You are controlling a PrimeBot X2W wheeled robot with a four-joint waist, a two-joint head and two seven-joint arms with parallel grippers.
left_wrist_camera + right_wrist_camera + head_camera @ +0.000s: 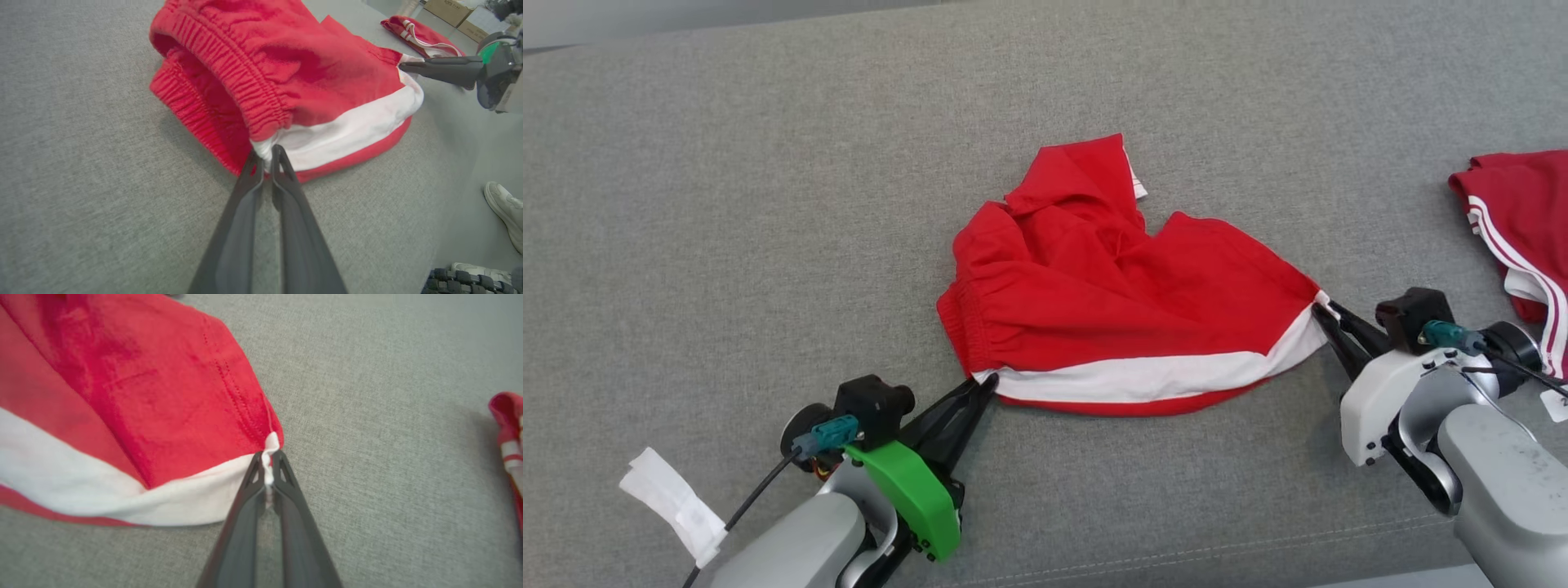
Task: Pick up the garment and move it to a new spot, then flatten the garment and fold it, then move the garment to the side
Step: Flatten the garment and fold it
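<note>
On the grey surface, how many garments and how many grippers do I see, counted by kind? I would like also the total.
Garments: 2, the red shorts and a second red garment at the right edge.
Grippers: 2, the left gripper and the right gripper, each with jaws shut on a corner of the red shorts.
Total: 4.

Probably a robot lab or test room, not a home. Broad grey woven cushion [768, 204] for a worktop, stitched along the near edge. Cardboard boxes [440, 7] off in the far corner. Smooth grey floor [474, 155] alongside, with a person's pale shoe [504, 212] on it.
</note>
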